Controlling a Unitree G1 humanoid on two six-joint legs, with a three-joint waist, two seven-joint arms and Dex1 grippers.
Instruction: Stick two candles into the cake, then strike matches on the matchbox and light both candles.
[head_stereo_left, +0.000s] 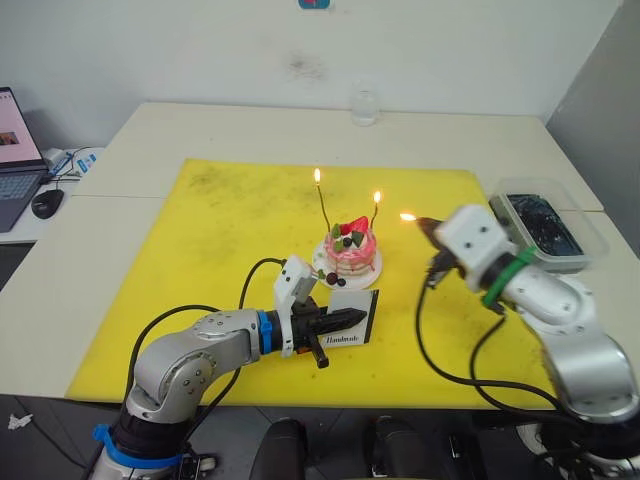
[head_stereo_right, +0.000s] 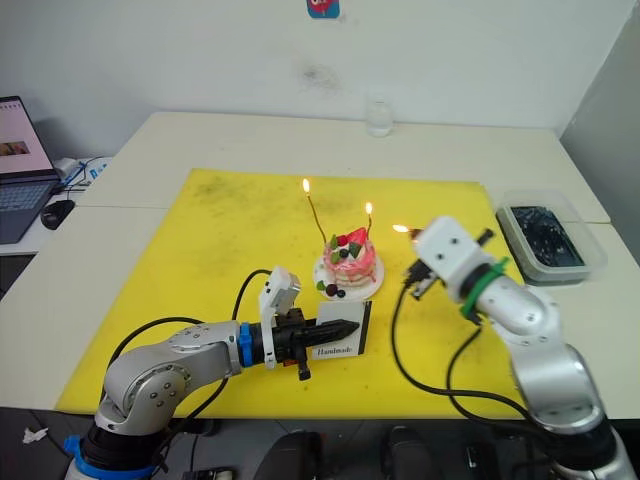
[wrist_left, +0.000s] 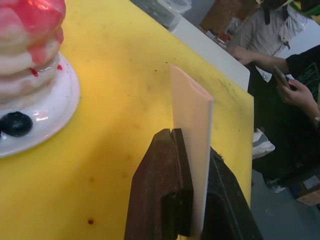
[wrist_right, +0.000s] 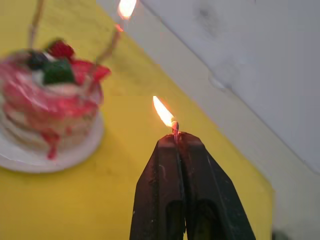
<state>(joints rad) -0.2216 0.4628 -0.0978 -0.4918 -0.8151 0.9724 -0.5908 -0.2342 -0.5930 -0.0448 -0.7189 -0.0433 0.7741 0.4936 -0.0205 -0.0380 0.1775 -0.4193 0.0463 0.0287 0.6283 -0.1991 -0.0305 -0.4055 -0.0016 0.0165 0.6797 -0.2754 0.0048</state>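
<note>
The pink cake (head_stereo_left: 352, 250) sits on its white plate (head_stereo_left: 322, 262) in the middle of the yellow mat (head_stereo_left: 220, 240). Two thin candles (head_stereo_left: 324, 212) (head_stereo_left: 374, 215) stand in it, each with a flame at its tip. Just in front of the plate, my left gripper (head_stereo_left: 352, 319) is shut on the white matchbox (head_stereo_left: 352, 330), holding it upright on its edge (wrist_left: 192, 110). To the right of the cake, my right gripper (head_stereo_left: 424, 225) is shut on a short match (wrist_right: 175, 129). Its burning tip sits close to the fingertips and apart from the cake.
A clear plastic box (head_stereo_left: 545, 228) with dark contents stands at the table's right edge. A small glass (head_stereo_left: 364, 105) is at the back. A laptop (head_stereo_left: 15, 150) and mouse (head_stereo_left: 46, 203) lie on the far left. People (wrist_left: 280, 55) stand beyond the table's right side.
</note>
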